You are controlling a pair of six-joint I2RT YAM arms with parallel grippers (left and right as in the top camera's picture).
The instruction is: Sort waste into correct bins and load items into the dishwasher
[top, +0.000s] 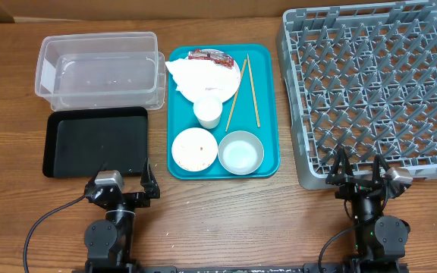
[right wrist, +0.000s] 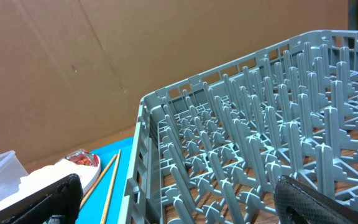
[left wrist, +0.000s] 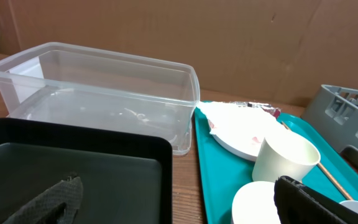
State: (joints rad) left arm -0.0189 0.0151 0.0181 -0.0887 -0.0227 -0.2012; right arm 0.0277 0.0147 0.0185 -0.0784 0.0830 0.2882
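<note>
On the teal tray [top: 268,114] sit a white plate [top: 230,85] with a crumpled napkin [top: 196,76] and a red-and-brown wrapper [top: 211,55], a white cup [top: 208,111], a white bowl [top: 194,149] with rice grains, another white bowl [top: 240,152] and chopsticks [top: 252,91]. The clear tub [top: 101,68] and black tray [top: 95,140] lie at the left. The grey dish rack [top: 378,91] stands at the right. My left gripper [top: 125,182] is open and empty near the table's front edge, below the black tray. My right gripper [top: 359,173] is open and empty at the rack's front edge.
A cardboard wall stands behind the table in both wrist views. Bare wood table runs along the front, where both arm bases and cables sit. The left wrist view shows the tub [left wrist: 98,93], black tray [left wrist: 73,171] and cup [left wrist: 284,158].
</note>
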